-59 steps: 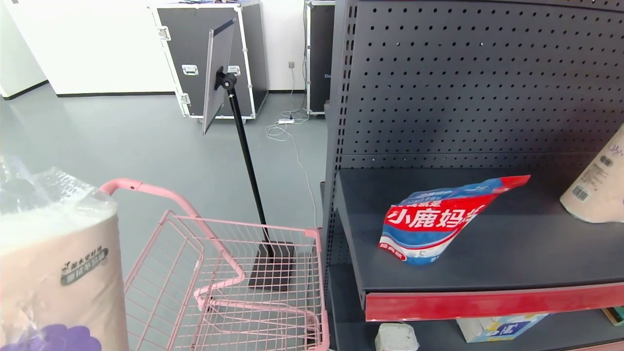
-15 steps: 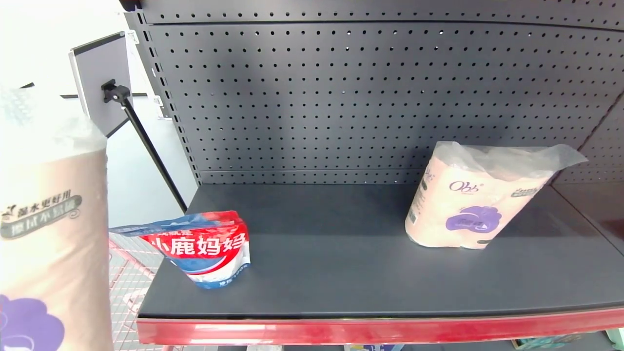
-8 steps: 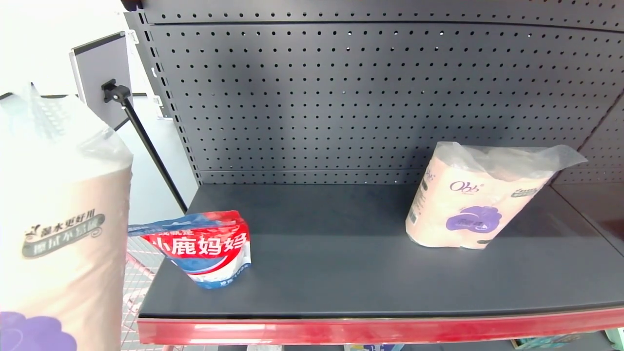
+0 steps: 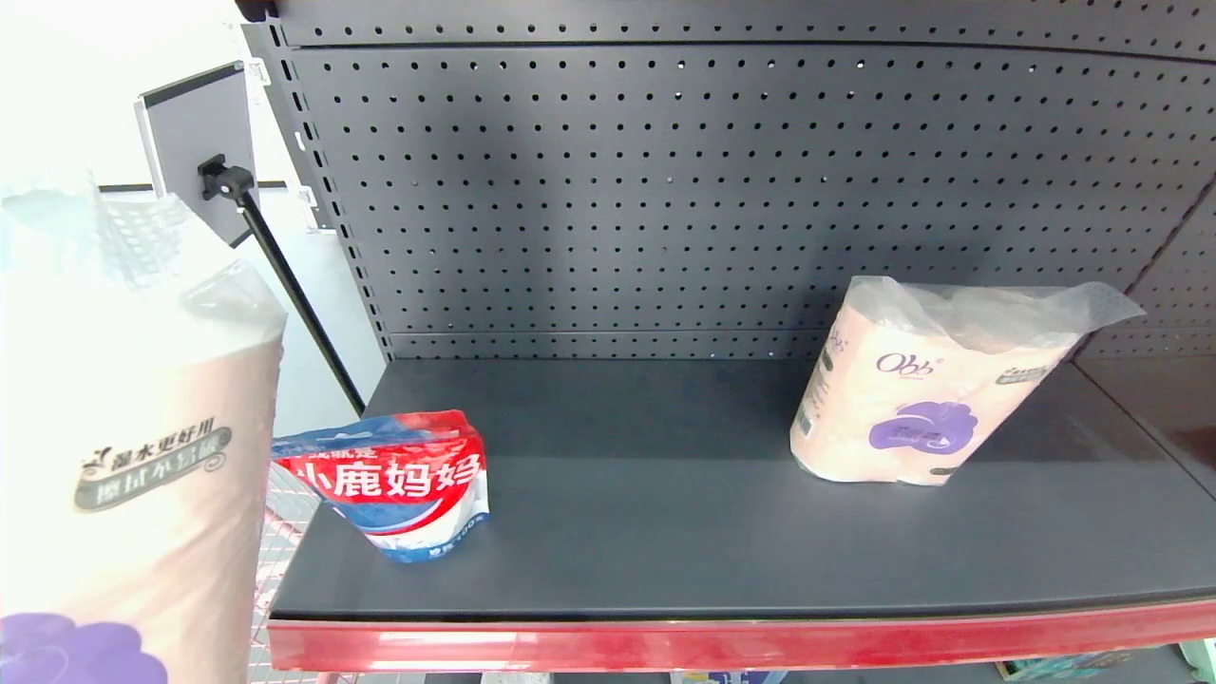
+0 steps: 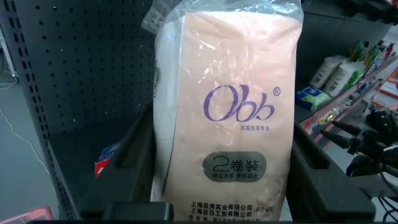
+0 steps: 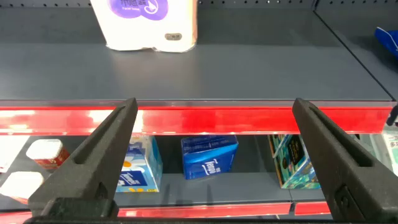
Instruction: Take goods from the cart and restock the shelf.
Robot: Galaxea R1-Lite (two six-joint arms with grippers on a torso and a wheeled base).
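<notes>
Tissue pack (image 5: 230, 93), purple-logoed, between left fingers (image 5: 314, 165)

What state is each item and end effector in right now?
Left end effector: shut on held tissue pack.
Held tissue pack: upright in the grip, not yet on the shelf.
Right end effector: open, empty, facing the shelf's red front edge.
Shelved tissue pack: standing on the shelf, right side.
Red and blue pouch: standing on the shelf, left front.
</notes>
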